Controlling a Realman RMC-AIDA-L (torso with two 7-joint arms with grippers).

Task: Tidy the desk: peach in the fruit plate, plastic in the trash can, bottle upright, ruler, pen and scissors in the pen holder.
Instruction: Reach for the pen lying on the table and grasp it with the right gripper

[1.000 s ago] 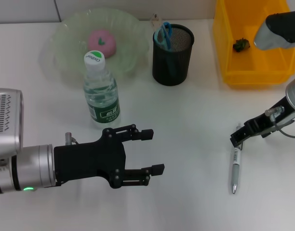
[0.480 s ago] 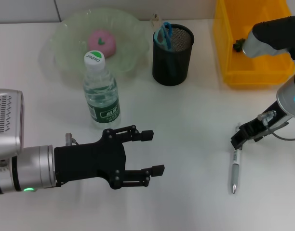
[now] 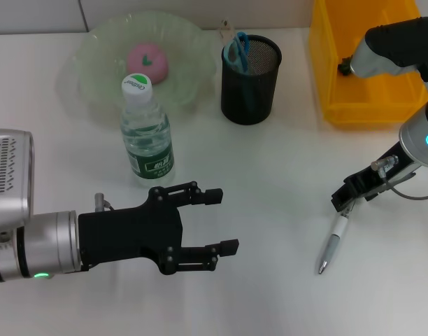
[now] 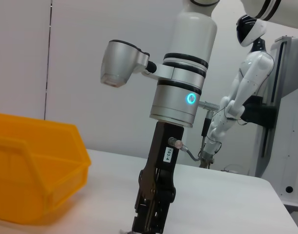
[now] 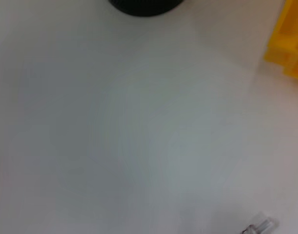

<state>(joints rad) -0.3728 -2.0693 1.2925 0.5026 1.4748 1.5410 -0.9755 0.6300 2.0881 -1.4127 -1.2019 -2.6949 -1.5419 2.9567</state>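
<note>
- The step in hand is judged to be the pen pickup: one slim silver-and-white pen lies with its upper end between the right gripper's part-open fingers, well to the near right of the black mesh pen holder.
- The left gripper, released, hovers near and left of the holder.
- Next, a lift and carry to the holder is called for.
- One clear plastic bottle stands upright left of the holder.
- One pink peach lies in one pale green fruit plate.
- One yellow plastic bin stands right of the holder.

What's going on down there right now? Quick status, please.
Right gripper part open around the pen. Left gripper open, parked over the desk. Pen holder waits behind, path unobstructed.
</note>
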